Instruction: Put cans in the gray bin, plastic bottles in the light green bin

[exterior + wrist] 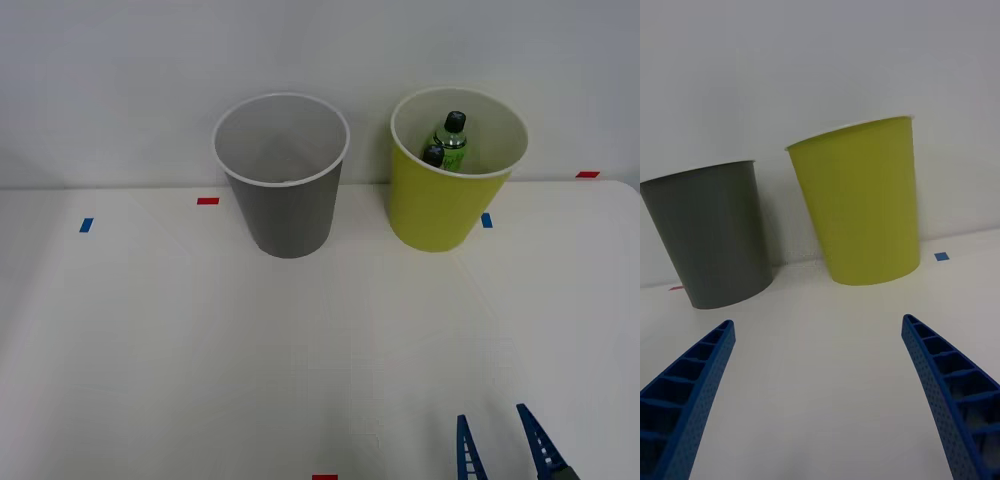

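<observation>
Right gripper (500, 445) low over near surface (200, 340), fingers (692, 390) spread, empty. Two plastic bottles (450, 138) stand inside light green bin (435, 215) (black caps up). Gray bin (290, 215) beside it, apart.

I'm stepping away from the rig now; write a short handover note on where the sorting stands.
Right gripper: jaws open, empty, low over the near table edge, facing both bins.
Gray bin: upright at the far side, nothing visible inside.
Light green bin: upright to the gray bin's right, holding two plastic bottles with black caps.
Done: both bottles binned.
Left: no cans or bottles lie on the table, so nothing visible remains to sort.
</observation>
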Motion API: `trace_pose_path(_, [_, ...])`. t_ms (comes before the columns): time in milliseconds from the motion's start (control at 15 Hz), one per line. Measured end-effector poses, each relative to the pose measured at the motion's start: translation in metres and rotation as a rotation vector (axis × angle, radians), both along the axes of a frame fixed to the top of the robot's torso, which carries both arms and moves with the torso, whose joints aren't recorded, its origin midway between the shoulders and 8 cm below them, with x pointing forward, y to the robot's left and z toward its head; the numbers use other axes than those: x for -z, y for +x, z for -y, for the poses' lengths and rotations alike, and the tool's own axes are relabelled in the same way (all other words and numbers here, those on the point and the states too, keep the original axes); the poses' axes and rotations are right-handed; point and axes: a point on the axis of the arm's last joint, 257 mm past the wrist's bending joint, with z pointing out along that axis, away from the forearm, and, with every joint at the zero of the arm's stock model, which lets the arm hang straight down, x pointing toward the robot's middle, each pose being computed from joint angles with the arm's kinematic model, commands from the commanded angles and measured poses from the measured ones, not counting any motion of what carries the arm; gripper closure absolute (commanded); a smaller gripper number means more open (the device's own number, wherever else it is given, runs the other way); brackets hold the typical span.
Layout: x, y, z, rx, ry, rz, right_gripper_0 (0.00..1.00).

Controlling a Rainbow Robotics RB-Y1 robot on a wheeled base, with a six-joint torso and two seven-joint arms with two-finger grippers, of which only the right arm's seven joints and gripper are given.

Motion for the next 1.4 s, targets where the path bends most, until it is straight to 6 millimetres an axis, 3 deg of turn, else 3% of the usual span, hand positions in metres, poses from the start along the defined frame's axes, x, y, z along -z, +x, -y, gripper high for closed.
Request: trace_pose_path(1400, [-0.0001,0.0000,0.0000,0.000,0.000,0.000,0.24])
